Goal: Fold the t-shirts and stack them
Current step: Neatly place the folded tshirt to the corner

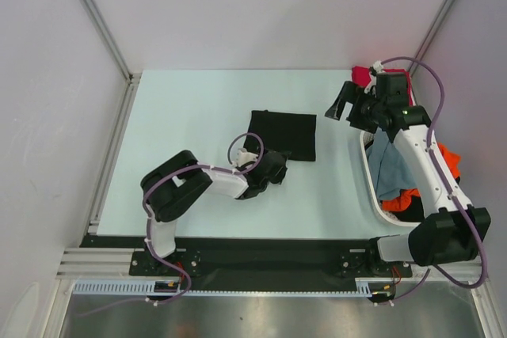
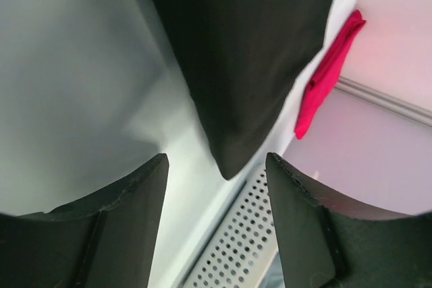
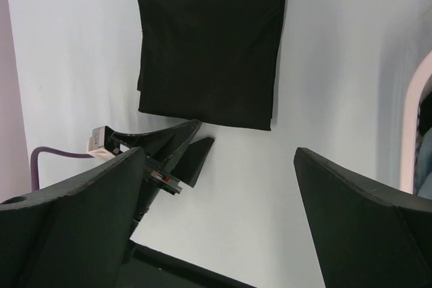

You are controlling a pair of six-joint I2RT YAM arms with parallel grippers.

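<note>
A black t-shirt (image 1: 283, 134) lies folded into a flat rectangle in the middle of the table. My left gripper (image 1: 277, 164) is low at its near edge. In the left wrist view a corner of the black t-shirt (image 2: 243, 52) points into the gap of the left gripper (image 2: 216, 160), which is open and grips nothing. My right gripper (image 1: 341, 103) hangs open and empty above the table, right of the shirt. Its wrist view looks down on the black t-shirt (image 3: 209, 48) past the right gripper (image 3: 219, 153). A red t-shirt (image 1: 360, 75) hangs at the basket's far end.
A white perforated basket (image 1: 367, 165) stands at the right edge, under the right arm. It holds a grey-blue tee (image 1: 386, 165) and an orange one (image 1: 450, 160). The basket wall (image 2: 236, 247) shows well beyond the left fingers. Walls enclose the table.
</note>
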